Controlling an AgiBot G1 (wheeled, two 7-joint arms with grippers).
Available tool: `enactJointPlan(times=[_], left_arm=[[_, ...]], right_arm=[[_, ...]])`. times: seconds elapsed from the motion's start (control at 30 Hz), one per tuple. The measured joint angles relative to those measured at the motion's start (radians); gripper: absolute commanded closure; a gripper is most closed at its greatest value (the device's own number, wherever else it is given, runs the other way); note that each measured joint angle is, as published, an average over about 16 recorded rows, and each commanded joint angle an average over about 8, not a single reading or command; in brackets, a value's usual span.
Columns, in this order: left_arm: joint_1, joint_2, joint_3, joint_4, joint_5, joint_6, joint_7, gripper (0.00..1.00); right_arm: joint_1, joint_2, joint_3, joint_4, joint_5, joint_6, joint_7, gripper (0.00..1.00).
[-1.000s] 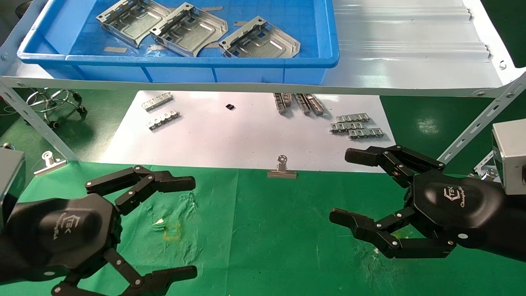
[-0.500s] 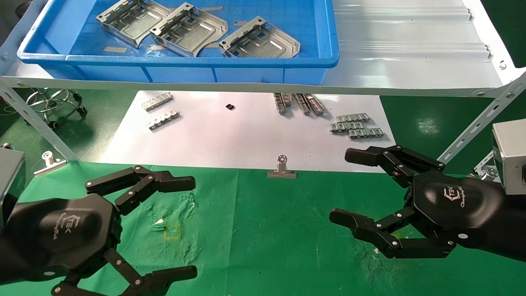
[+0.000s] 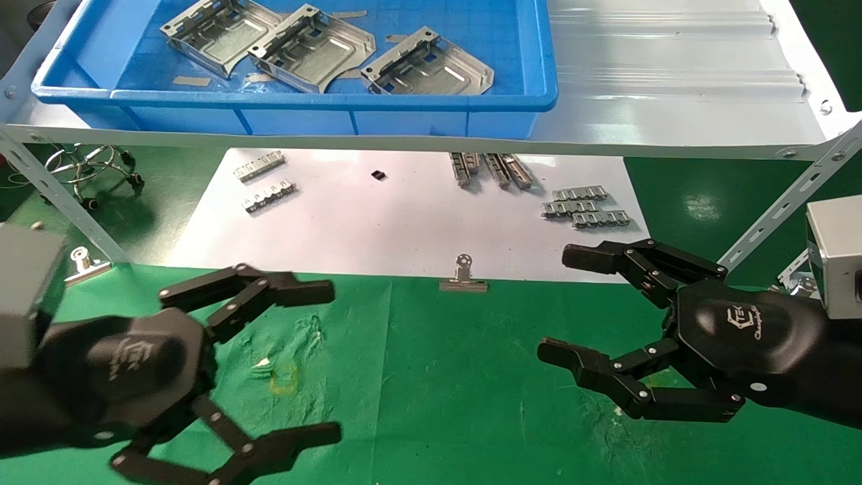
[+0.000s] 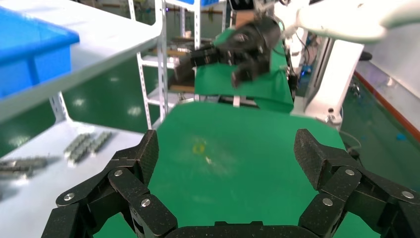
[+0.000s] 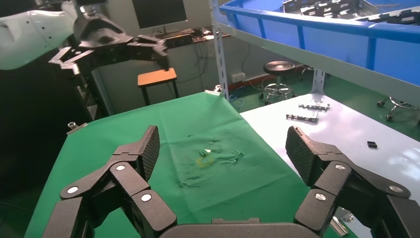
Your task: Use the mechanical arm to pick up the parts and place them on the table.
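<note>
Three silver stamped parts [image 3: 212, 34] [image 3: 313, 47] [image 3: 427, 67] lie side by side in the blue bin [image 3: 303, 101] on the raised shelf; they also show in the right wrist view [image 5: 322, 6]. My left gripper [image 3: 330, 364] is open and empty, hovering over the left of the green cloth table [image 3: 438, 377]. My right gripper [image 3: 555, 303] is open and empty over the cloth's right side. In the left wrist view my left gripper [image 4: 225, 148] frames bare stained cloth. In the right wrist view my right gripper [image 5: 223, 144] does the same. Both grippers are in front of the bin, at about its height.
A white sheet [image 3: 404, 215] under the shelf carries narrow notched metal strips [image 3: 586, 205] [image 3: 262, 178]. A binder clip [image 3: 463, 276] pins the cloth's far edge. The white shelf [image 3: 673, 101] overhangs, with slanted metal braces at the right [image 3: 788, 202] and left [image 3: 60, 202].
My left gripper has moved a little forward and to the right, still open. My right gripper has hardly moved. The parts have not moved.
</note>
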Motion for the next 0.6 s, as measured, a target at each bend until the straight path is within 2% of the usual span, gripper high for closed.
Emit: enactJointPlan(times=[0.37, 0.6], left_arm=[[-0.116, 0.107, 0.035, -0.012, 0.087, -0.174, -0.080, 0.00], [-0.228, 0.178, 0.072, 0.057, 0.188, -0.286, -0.119, 0.00]], right_arm=[[0.000, 0.000, 0.000, 0.000, 0.000, 0.000, 0.000, 1.00], [0.000, 0.000, 0.000, 0.000, 0.000, 0.000, 0.000, 1.00]])
